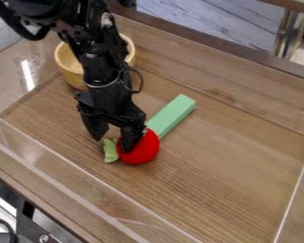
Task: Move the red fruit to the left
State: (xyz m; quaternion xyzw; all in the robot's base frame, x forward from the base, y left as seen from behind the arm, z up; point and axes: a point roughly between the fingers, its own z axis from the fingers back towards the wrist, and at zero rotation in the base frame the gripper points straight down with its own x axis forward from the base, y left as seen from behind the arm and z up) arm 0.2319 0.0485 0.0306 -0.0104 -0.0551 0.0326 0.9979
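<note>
My gripper [117, 132] points straight down, jaws spread wide and holding nothing. The red fruit [142, 146] sits just beside its right fingertip, slightly nearer the camera, on the wooden surface [231, 161].

Small red fruit [141, 147] with green leaf lies on wood.
</note>
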